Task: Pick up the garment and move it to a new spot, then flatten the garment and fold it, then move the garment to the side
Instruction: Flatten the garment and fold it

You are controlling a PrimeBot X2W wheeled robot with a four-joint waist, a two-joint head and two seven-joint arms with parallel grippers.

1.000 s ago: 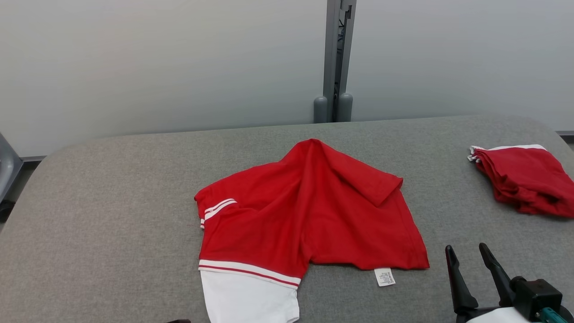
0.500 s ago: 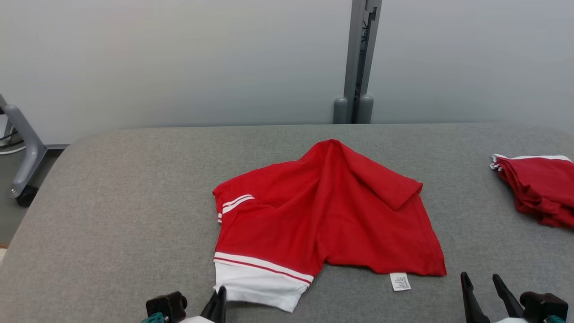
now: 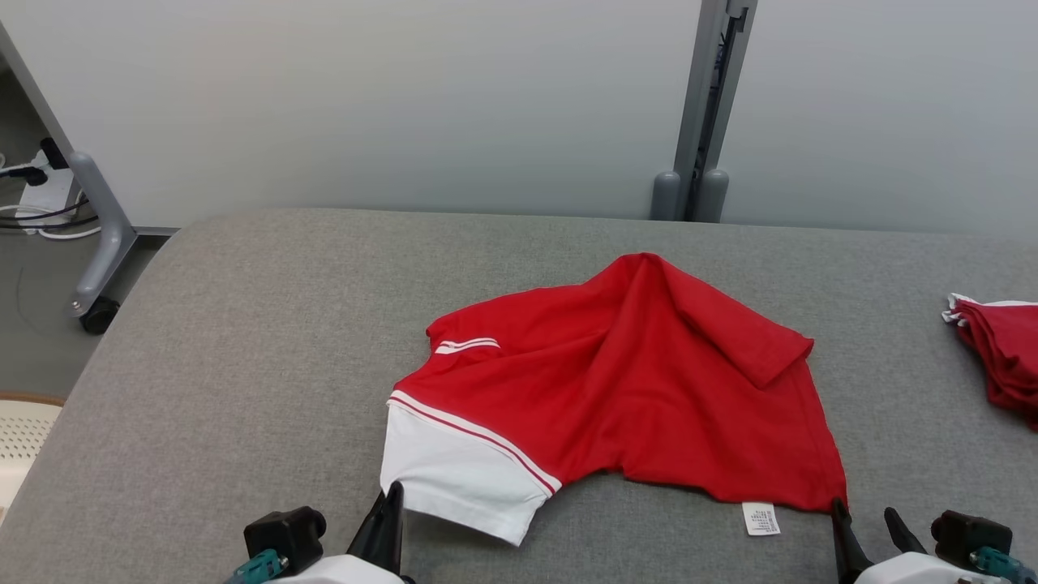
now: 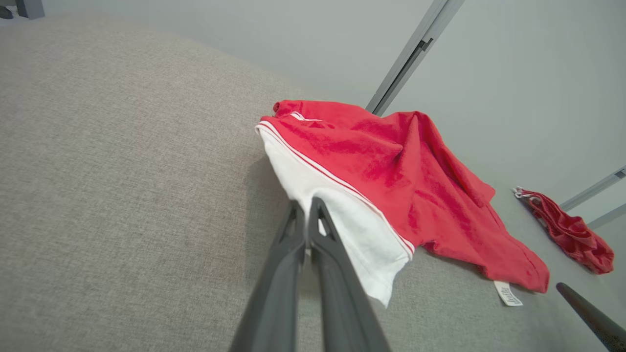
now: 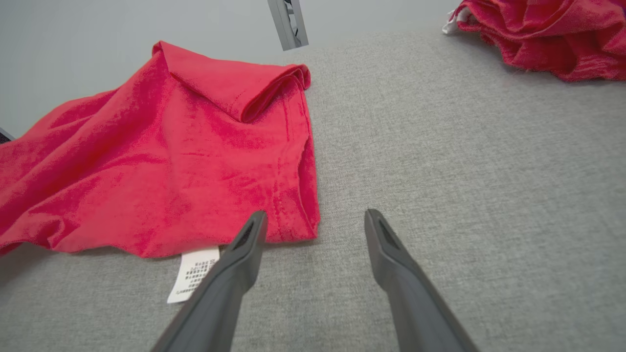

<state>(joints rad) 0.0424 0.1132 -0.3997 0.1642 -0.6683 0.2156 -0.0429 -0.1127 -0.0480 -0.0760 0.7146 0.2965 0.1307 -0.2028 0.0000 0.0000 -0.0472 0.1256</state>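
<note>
At the left, the left pincer (image 3: 392, 495) is now sitting fully closed on the near corner of the garment's (image 3: 641, 381) white panel. A second ago that panel was lying squarely; now it is slanting and lifting slightly off the grey bench (image 3: 243, 341), though the head camera has also been swinging. The pickup seems to be starting on this side. The garment is lying crumpled mid-bench, with its label (image 3: 761, 519) trailing from the near hem. At the right, the right pincer (image 3: 861, 509) is standing wide open and holding nothing, its tips flanking the red hem corner. Another red pile (image 3: 1001, 349) is lying far right.
</note>
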